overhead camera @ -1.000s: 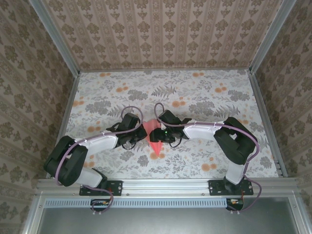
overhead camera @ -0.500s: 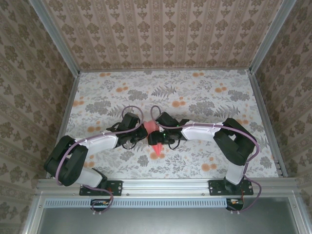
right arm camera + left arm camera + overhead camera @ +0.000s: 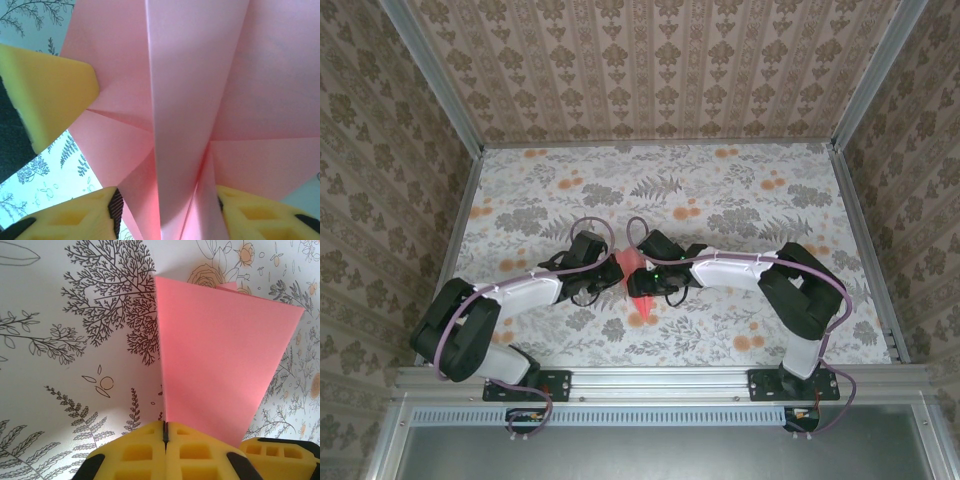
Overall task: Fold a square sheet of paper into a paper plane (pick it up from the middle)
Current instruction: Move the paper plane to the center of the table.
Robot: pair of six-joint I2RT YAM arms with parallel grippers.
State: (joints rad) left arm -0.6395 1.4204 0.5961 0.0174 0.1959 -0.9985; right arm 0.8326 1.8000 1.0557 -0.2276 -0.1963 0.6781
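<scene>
The salmon-pink sheet of paper (image 3: 638,292) is folded into a narrow dart with its tip pointing toward the near edge, and it is held up off the table between both grippers. My left gripper (image 3: 611,282) is shut on one edge of it; the paper (image 3: 220,365) rises out of the seam between the yellow fingers (image 3: 200,452) of that gripper (image 3: 165,432). My right gripper (image 3: 644,282) faces it from the right. Its jaws (image 3: 166,200) stand apart with the creased folds of the paper (image 3: 190,75) between them. One left finger (image 3: 50,90) shows at the paper's side.
The table (image 3: 740,190) has a floral-print cover with small orange flowers (image 3: 772,183). Patterned walls and metal rails enclose it at the back and both sides. Both arms lie low and bent across the near half, meeting at the middle.
My right gripper has turned a little, and its jaws have opened then narrowed around the paper. The left gripper stays shut on the paper.
</scene>
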